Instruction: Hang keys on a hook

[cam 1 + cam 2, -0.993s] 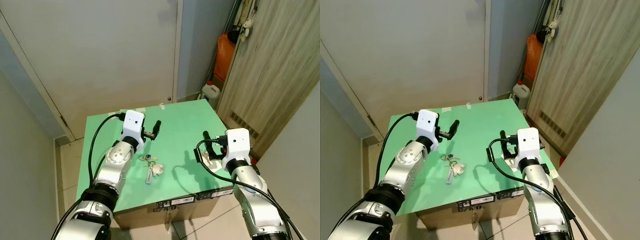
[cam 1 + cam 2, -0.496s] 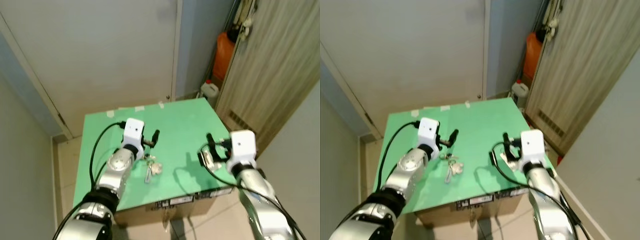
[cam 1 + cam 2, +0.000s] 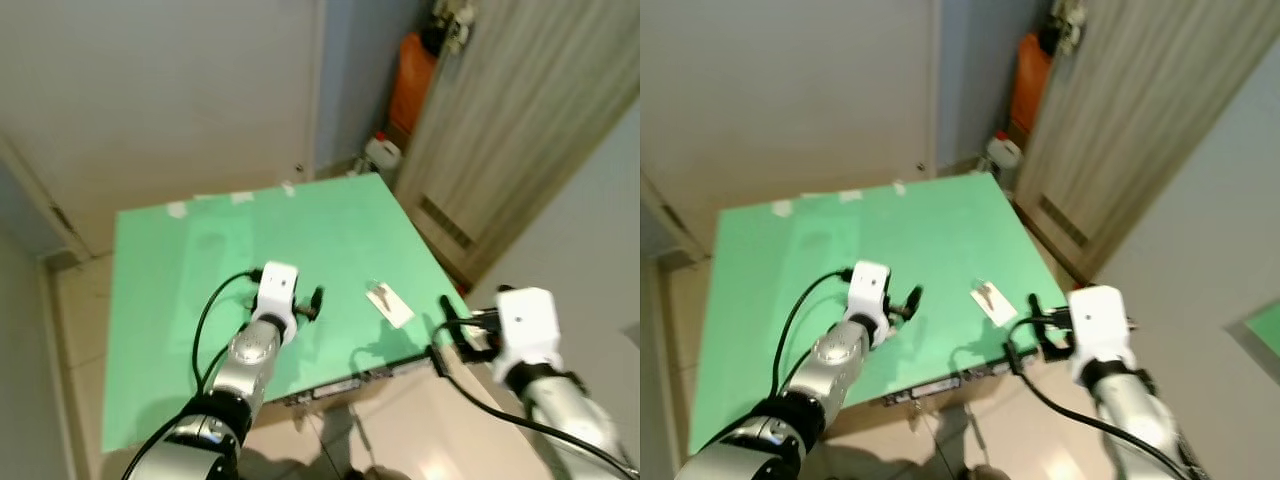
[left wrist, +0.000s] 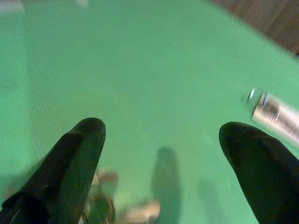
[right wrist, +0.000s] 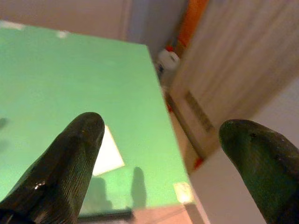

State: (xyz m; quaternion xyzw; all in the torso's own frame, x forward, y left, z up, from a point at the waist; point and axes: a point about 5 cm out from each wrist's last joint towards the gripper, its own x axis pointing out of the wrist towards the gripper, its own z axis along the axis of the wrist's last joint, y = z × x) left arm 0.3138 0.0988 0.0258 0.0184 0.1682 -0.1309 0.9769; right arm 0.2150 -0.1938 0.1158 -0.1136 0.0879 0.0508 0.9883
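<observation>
Our left gripper [image 4: 161, 140] hangs spread over the keys [image 4: 105, 207] on the table [image 3: 200, 270], poised to pinch; our right gripper [image 5: 159, 135], also spread, waits aside.

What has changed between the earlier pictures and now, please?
The left pincer has dropped, open, over the keys, not yet gripping. The right pincer, open, has pulled back from above the white card to past the edge of the green table. The card lies unmoved; the camera shifted.
</observation>
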